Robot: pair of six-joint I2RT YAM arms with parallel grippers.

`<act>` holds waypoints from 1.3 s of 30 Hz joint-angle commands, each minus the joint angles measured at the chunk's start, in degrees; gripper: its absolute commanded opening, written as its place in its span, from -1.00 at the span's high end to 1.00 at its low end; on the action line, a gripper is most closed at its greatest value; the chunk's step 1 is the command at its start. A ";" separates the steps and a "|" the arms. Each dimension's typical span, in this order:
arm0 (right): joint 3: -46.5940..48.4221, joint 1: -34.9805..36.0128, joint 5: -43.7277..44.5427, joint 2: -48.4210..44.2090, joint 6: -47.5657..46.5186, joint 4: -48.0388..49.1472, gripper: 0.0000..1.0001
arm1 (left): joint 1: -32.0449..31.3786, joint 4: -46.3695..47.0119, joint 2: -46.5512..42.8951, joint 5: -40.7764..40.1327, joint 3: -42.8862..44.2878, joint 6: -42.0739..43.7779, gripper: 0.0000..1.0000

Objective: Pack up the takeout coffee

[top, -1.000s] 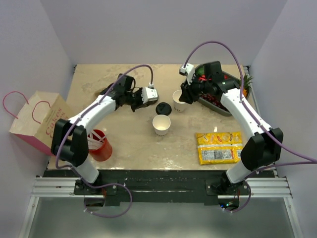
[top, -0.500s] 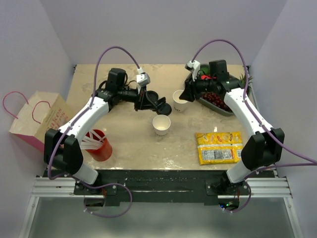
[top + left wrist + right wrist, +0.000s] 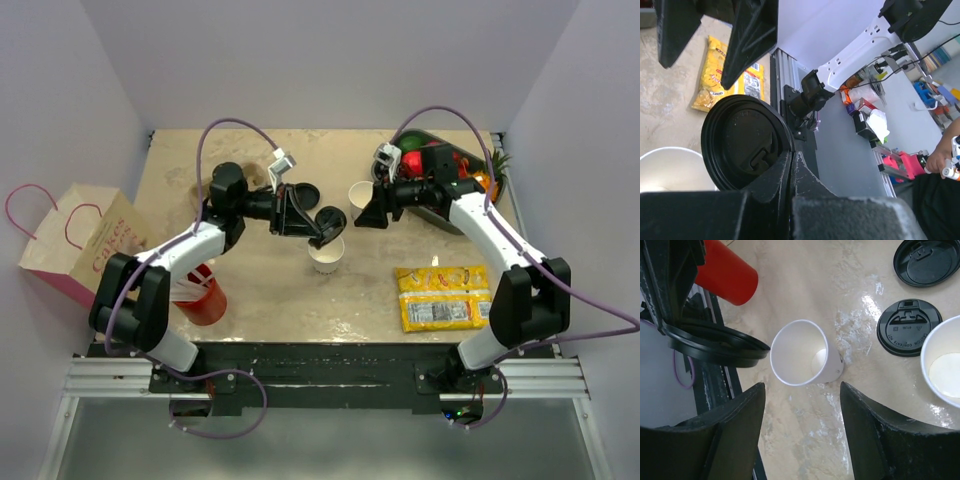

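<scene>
No cup wears a lid now. My left gripper point(image 3: 318, 222) is shut on the rim of a round black lid point(image 3: 331, 220), holding it tilted just above the near open white cup point(image 3: 326, 256). In the left wrist view the lid point(image 3: 745, 145) fills the middle, with the cup's rim point(image 3: 670, 170) below left. In the right wrist view that cup point(image 3: 802, 352) stands open, the held lid point(image 3: 715, 342) to its left. My right gripper point(image 3: 368, 214) is open and empty beside a second open white cup point(image 3: 360, 193), which shows at the right edge of the right wrist view point(image 3: 945, 365).
Two spare black lids point(image 3: 909, 327) point(image 3: 927, 262) lie on the table. A red cup with straws point(image 3: 203, 293) and a pink paper bag point(image 3: 80, 245) are at the left. A yellow snack packet point(image 3: 440, 297) lies front right, a fruit tray point(image 3: 445, 210) back right.
My left gripper closed on a black lid, lifted it off the table and carried it toward the near cup. My right gripper swung down beside the far cup.
</scene>
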 commanded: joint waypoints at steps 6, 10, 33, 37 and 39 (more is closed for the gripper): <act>-6.69 0.35 2.61 -5.67 3.47 8.55 -0.30 | -0.30 9.95 5.35 -2.87 -0.39 -9.69 1.00; -8.45 1.31 4.81 -6.28 4.70 11.72 -0.30 | -0.38 8.81 7.99 -4.81 0.05 -10.74 1.00; -14.61 7.03 10.53 -4.88 12.26 19.28 -0.28 | -0.12 5.99 12.21 -6.13 -2.58 -12.76 0.95; -14.78 7.82 11.76 -4.44 13.75 19.99 -0.28 | 0.14 5.90 12.91 -6.13 -2.50 -12.50 0.88; -14.70 7.91 12.37 -4.44 13.93 20.16 -0.28 | 0.32 5.82 13.18 -6.13 -2.32 -12.24 0.84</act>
